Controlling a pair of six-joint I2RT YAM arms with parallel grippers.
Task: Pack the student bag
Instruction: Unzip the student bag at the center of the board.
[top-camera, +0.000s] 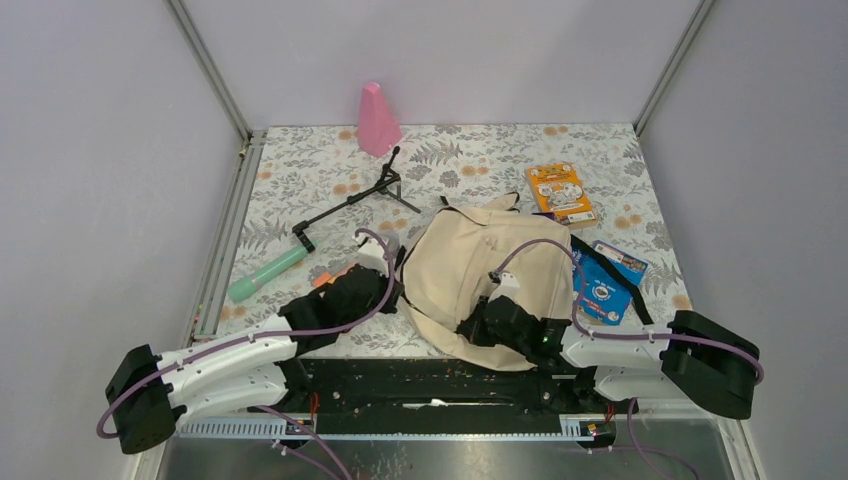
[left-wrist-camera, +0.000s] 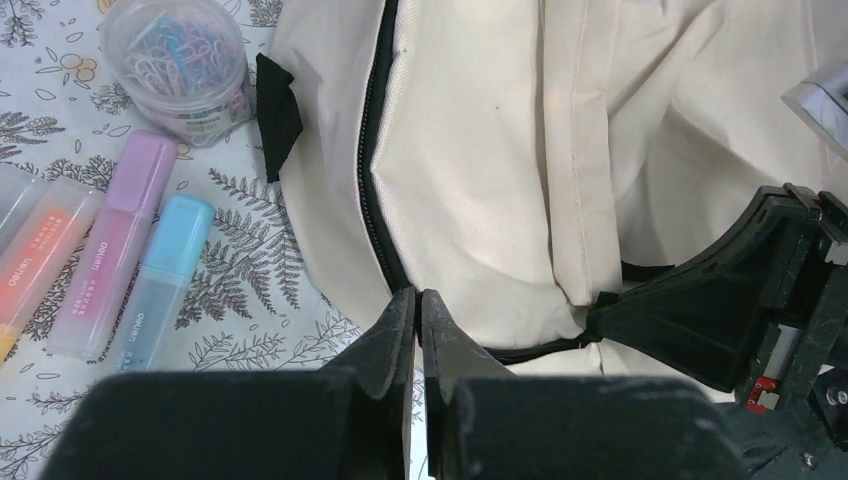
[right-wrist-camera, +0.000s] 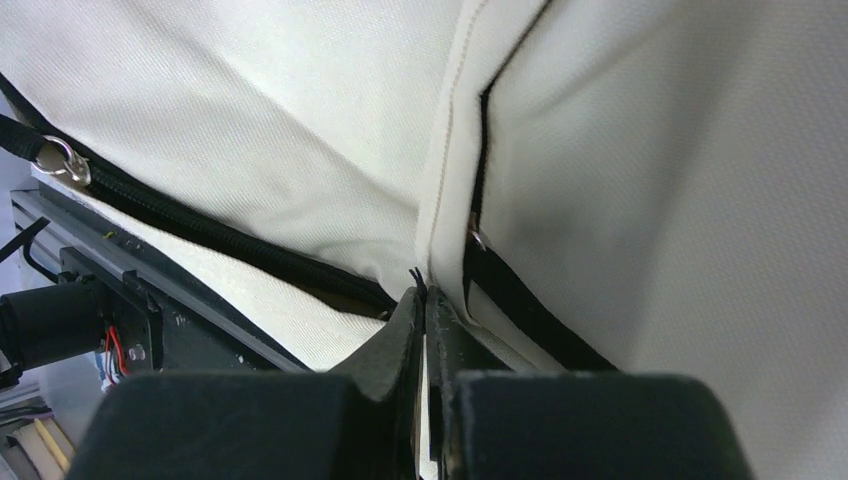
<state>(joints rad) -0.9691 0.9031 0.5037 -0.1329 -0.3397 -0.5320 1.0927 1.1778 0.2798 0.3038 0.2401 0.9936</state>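
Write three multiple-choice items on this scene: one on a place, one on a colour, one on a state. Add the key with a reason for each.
1. Where does the pink cone stand on the table?
A. at the far edge, beyond the student bag
B. on top of the bag
C. at the near edge

2. What colour is the highlighter lying nearest the bag in the left wrist view?
A. orange
B. blue
C. green

3. How do the jaws of the left gripper stand?
A. wide open
B. out of view
C. closed together

Key:
1 A: the top view shows the cone behind the bag, at the far edge.
2 B: the blue one lies closest to the cream fabric.
3 C: its fingers meet at the bag's edge.
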